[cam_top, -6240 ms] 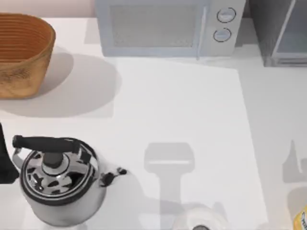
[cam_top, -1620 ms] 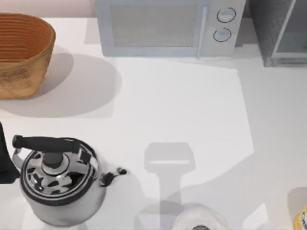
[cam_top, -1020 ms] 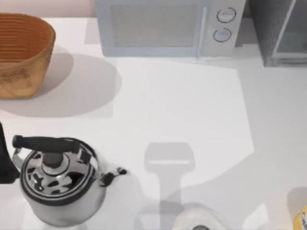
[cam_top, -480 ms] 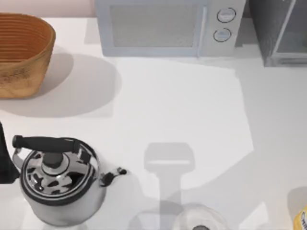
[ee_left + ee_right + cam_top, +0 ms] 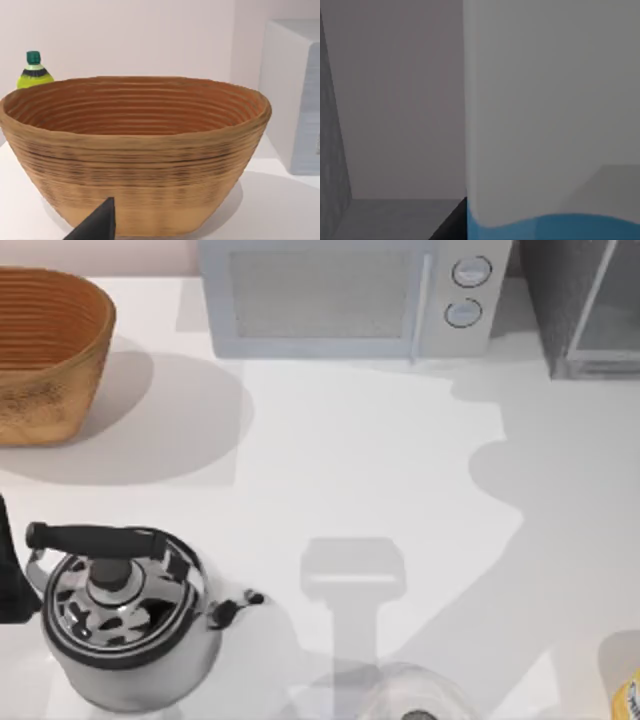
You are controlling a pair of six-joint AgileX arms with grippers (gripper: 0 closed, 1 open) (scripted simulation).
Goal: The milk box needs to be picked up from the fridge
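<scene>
Risk assessment, right arm: the right wrist view sits very close to the milk box [image 5: 550, 125], whose white face with a light-blue band low down stands against the grey inner walls of the fridge [image 5: 395, 100]. The carton is thus inside the fridge compartment, at the top view's far right corner [image 5: 590, 310].

- Right gripper: finger state cannot be told. A dark tip [image 5: 452, 225] shows beside the carton's edge; contact not confirmed.
- Likely faults: a shove tips the carton against the inner wall; an off-centre grip lets it twist on withdrawal; the arm clips the door frame on the way out.
- Orientation: carton edge runs vertical in view, so the long axis looks upright, top pointing up. Gable not visible.

Left arm: parked near the wicker basket [image 5: 135, 150]; one dark fingertip [image 5: 97, 225] visible, finger state unclear.
</scene>
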